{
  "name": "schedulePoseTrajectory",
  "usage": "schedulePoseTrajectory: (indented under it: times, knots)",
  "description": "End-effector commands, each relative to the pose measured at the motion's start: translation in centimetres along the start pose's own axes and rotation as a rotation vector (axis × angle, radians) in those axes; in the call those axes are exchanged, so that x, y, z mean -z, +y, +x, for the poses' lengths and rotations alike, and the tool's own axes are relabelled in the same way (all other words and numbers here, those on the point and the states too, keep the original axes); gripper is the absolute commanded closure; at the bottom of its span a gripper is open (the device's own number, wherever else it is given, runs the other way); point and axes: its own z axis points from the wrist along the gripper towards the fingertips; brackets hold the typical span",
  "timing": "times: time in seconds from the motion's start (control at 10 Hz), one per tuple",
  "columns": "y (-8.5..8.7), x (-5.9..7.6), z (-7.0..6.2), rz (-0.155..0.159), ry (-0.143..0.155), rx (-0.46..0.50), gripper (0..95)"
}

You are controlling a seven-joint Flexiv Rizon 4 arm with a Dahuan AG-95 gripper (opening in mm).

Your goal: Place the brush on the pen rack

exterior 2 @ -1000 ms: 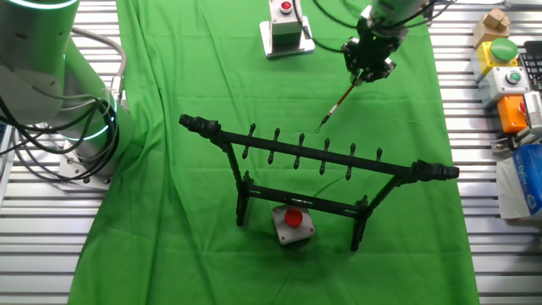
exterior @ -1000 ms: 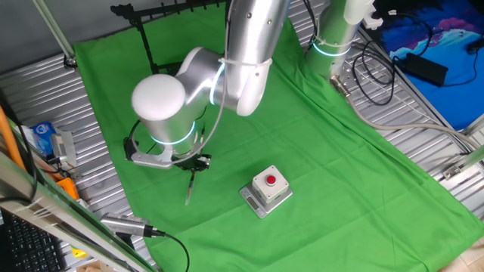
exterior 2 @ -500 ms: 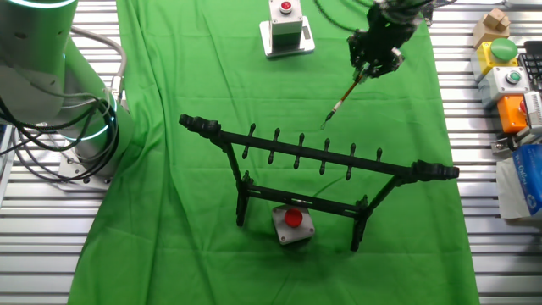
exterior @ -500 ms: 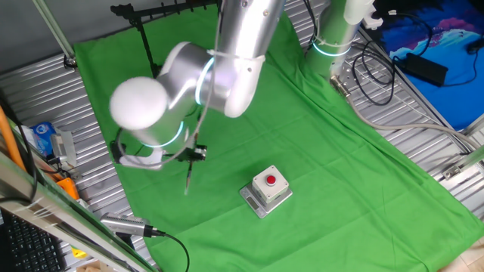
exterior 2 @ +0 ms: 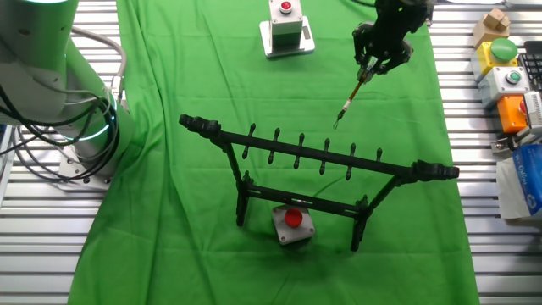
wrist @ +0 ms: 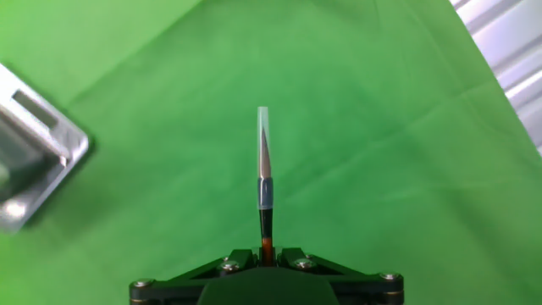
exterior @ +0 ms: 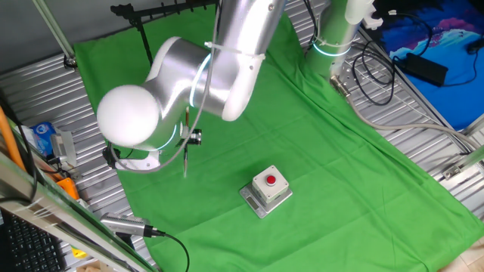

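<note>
My gripper [wrist: 266,252] is shut on the brush [wrist: 264,182], a thin reddish-brown shaft with a clear-capped dark tip that points away from the hand. In the other fixed view the gripper [exterior 2: 373,69] holds the brush [exterior 2: 351,97] above the green cloth, tip slanting down toward the pen rack [exterior 2: 313,152], which stands in front of it with pegs along its crossbar. In one fixed view the brush [exterior: 186,155] hangs below the arm's large wrist, and the pen rack [exterior: 162,10] shows at the top edge.
A grey box with a red button [exterior: 266,189] sits on the green cloth [exterior: 318,151]; another [exterior 2: 291,223] lies under the rack. A silver cabled tool [exterior: 128,224] lies at the cloth's edge. The robot base [exterior 2: 59,93] stands left.
The gripper has lifted the brush higher off the cloth and carried it a little sideways; the arm's wrist has swung with it. The rack and boxes have not moved.
</note>
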Motion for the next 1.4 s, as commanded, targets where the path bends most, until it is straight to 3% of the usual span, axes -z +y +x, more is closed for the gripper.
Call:
schedulePoseTrajectory:
  times: [0.1, 0.3, 0.5, 1.0, 1.2, 1.4]
  knots:
    - [0.02, 1.5, 1.87, 0.009, 0.093, 0.035, 95.0]
    - [0.04, 2.22, 2.48, 0.023, 0.156, 0.058, 95.0]
    - [0.04, 2.26, 2.46, 0.028, 0.177, 0.053, 95.0]
    - [0.09, 2.3, 2.46, 0.036, 0.164, 0.068, 95.0]
    - [0.0, 2.25, 2.45, 0.031, 0.126, 0.053, 95.0]
    - [0.01, 2.24, 2.46, 0.031, 0.111, 0.066, 95.0]
